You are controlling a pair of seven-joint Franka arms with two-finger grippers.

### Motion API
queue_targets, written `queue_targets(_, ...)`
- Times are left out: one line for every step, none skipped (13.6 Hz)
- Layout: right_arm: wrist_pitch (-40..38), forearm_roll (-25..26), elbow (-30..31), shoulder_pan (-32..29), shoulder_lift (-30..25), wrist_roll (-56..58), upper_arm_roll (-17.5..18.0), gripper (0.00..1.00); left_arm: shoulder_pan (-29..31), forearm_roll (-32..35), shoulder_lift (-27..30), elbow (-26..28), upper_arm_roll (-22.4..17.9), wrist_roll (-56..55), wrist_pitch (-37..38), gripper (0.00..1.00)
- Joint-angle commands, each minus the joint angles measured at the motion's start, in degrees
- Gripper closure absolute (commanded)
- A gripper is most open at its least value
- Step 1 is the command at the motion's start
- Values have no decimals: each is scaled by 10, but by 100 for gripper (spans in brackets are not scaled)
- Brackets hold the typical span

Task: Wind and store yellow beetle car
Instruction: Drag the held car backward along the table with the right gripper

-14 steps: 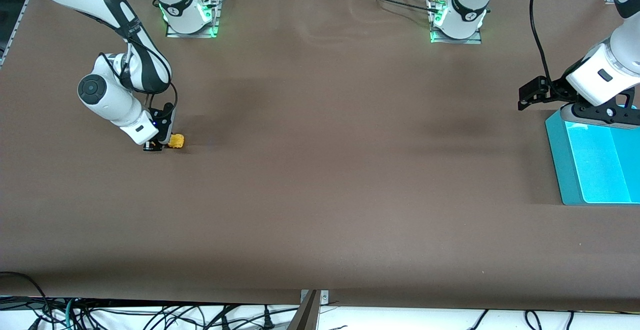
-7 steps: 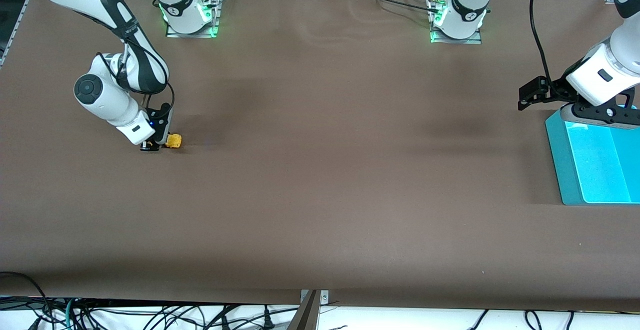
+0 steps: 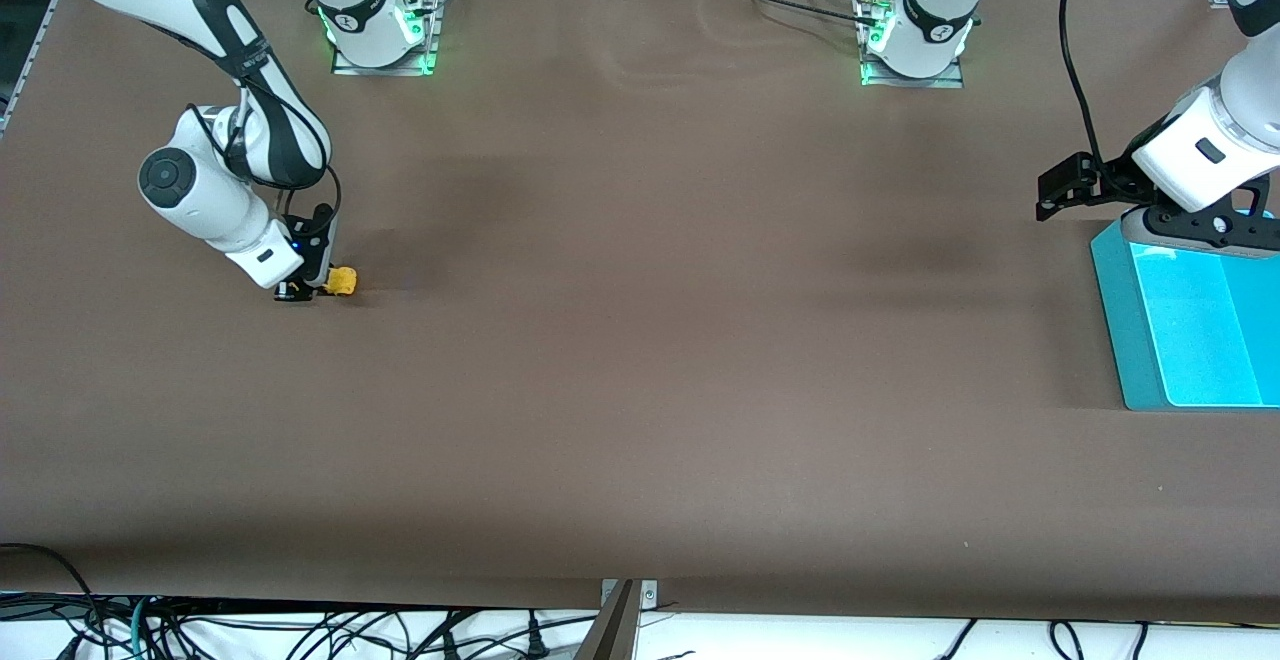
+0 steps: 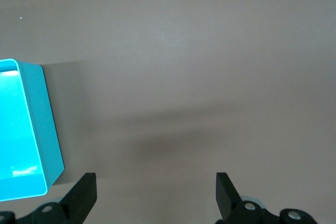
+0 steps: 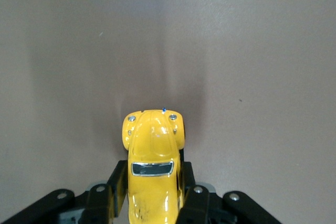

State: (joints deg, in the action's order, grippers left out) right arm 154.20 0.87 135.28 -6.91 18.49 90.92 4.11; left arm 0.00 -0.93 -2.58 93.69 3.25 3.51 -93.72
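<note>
We record the right gripper (image 3: 305,289) low at the brown worktop (image 3: 640,340) toward the right arm's end, clenched on the yellow beetle car (image 3: 343,282) (its fingers (image 5: 116,182) flank the car's flanks, the rounded nose projecting forward out of the grasp). We cannot tell whether the wheels touch the worktop. The left gripper (image 4: 156,192) waits released, fingers wide apart, just beside the turquoise bin (image 3: 1125,330).

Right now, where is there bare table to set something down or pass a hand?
Bare: the whole brown table between the yellow beetle car, clamped by the right gripper, and the teal bin. Crowded only there and where the open left gripper waits beside the bin.
</note>
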Motion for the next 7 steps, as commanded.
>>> queue_targets(12,-5,21,-21,21,54,5,72,4,5,0,-5,3,10,6,0)
queue_targets(8,-5,22,-28,22,67,5,72,4,5,0,-5,3,10,6,0)
queue_targets(7,-5,24,-36,22,83,5,72,4,5,0,-5,3,10,6,0)
queue_targets(5,-5,26,-44,22,96,5,72,4,5,0,-5,3,10,6,0)
queue_targets(5,-5,27,-51,22,108,5,72,4,5,0,-5,4,10,6,0)
queue_targets(5,-5,27,-58,25,119,5,72,3,5,0,-5,3,10,6,0)
queue_targets(5,-5,27,-68,28,128,5,72,3,5,0,-5,3,10,6,0)
